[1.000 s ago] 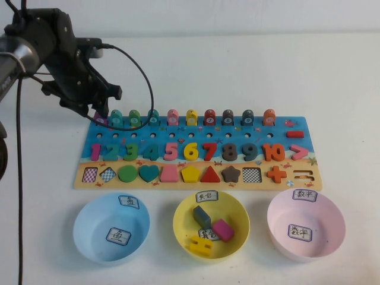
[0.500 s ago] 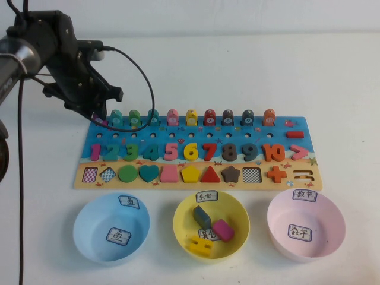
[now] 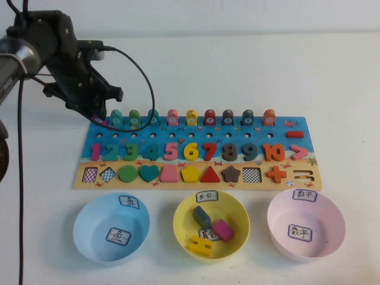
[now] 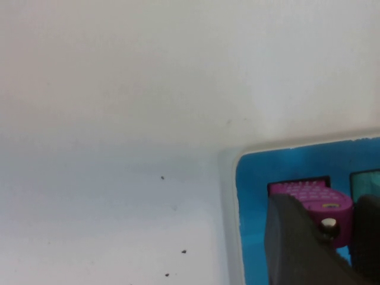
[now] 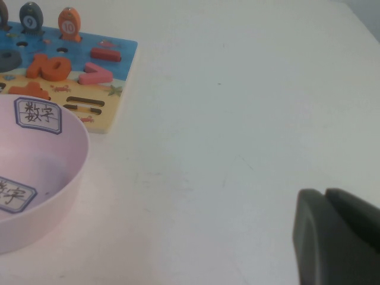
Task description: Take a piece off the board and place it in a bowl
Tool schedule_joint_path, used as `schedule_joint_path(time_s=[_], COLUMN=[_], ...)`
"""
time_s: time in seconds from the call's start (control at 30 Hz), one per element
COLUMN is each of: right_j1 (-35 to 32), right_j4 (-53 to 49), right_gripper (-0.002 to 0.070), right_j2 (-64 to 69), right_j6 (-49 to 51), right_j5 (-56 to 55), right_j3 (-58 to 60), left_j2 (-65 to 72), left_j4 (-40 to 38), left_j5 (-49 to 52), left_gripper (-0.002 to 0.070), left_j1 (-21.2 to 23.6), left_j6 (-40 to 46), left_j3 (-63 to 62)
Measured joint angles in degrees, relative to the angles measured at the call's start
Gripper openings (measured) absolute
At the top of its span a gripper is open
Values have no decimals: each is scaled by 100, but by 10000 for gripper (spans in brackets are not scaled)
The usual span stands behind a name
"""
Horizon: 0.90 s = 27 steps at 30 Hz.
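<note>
Your left claw (image 4: pixel 323 237) grips the piece (image 4: pixel 312 199) over the board (image 3: pixel 196 151) corner on the white counter (image 3: pixel 237 65); the right claw (image 5: pixel 338 237), closed, appears only in its wrist view.

Setting: a robot test bench in a lab-type space. Evidence: a plain white table (image 3: pixel 237 65) carrying only a children's puzzle board (image 3: pixel 196 151) and three bowls with handwritten labels (image 3: pixel 128 202), plus a black cabled robot arm (image 3: pixel 53 47) over the table's far left.

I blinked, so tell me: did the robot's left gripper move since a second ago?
Yes, a little. The left gripper closed on the magenta piece at the board's corner. The right gripper is parked.
</note>
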Motion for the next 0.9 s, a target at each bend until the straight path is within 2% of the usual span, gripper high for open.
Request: schedule_joint_path(time_s=[0.9], right_j1=[0], right_j4=[0], right_gripper=[-18], right_j2=[0], right_j6=[0], right_j5=[0], right_j3=[0], left_j2=[-36], left_j4=[71], left_j5=[446], left_gripper=[163], left_j1=[-47], left_j6=[183], left_j3=[-365])
